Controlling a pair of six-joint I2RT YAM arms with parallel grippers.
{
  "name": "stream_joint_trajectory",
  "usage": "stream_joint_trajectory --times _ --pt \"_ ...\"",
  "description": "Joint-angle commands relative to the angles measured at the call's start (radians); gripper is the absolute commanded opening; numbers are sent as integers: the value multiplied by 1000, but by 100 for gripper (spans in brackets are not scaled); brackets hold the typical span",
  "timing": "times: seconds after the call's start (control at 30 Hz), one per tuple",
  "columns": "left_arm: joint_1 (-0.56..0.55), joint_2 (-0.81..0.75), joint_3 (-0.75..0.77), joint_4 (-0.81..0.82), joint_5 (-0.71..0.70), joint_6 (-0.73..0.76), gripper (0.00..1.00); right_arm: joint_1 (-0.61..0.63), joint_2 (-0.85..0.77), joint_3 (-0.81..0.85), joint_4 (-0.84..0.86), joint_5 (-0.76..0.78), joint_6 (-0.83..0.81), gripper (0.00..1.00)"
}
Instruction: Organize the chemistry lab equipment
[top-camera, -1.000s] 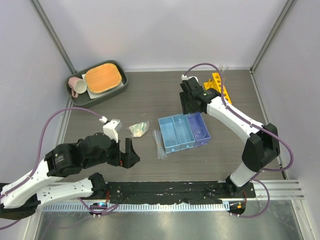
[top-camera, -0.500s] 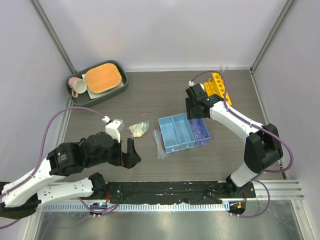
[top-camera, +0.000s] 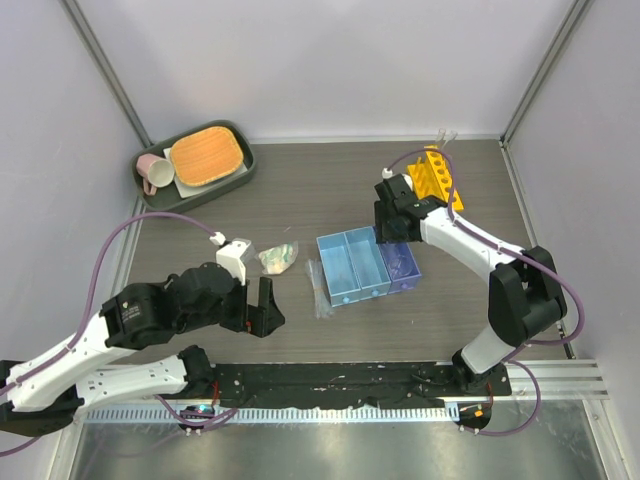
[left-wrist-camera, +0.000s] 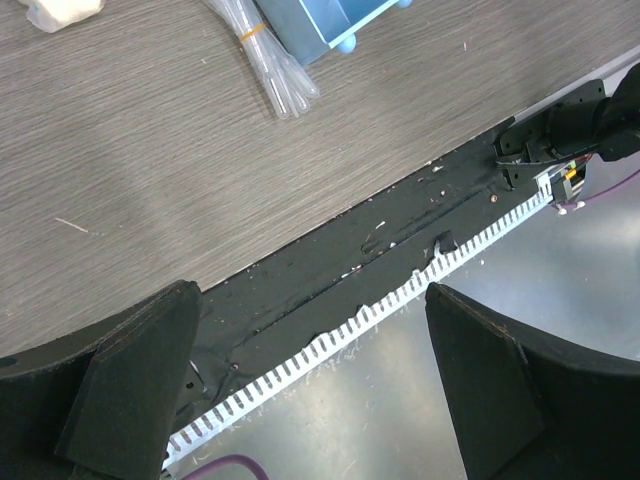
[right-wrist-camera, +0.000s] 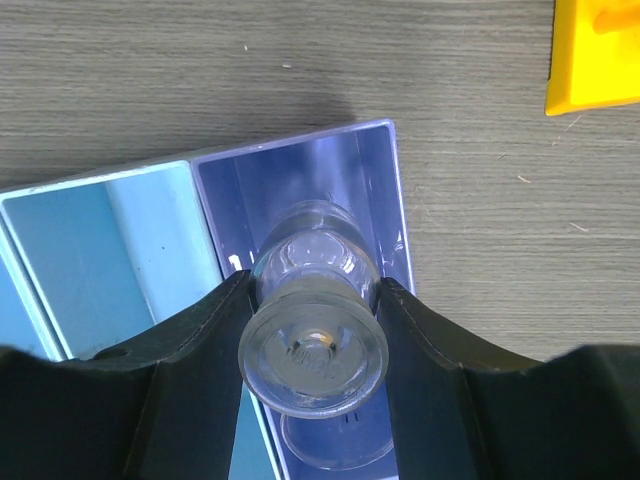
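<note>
My right gripper is shut on a small clear beaker, held bottom towards the camera over the right, purplish compartment of the blue three-compartment tray. In the right wrist view a second clear beaker lies in that compartment below it. The yellow-orange test tube rack stands right behind the right gripper, with thin clear tubes at its far end. A clear pipette bundle lies against the tray's left side and shows in the left wrist view. My left gripper is open and empty above the table's near edge.
A grey tray with an orange pad and a pink mug sits at the far left corner. A crumpled whitish packet lies left of the blue tray. A black rail runs along the near edge.
My right gripper has moved with the beaker from beside the rack towards me, over the tray's right compartment. My left gripper has shifted slightly right.
</note>
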Motion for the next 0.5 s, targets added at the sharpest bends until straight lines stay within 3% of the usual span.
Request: stream_joint_trajectory --times 0.0,0.47 --pt "5 -1 16 49 8 15 100 -8 -37 -16 64 10 24 31" --pt "5 11 19 49 10 21 100 -11 -17 -51 104 2 46 32"
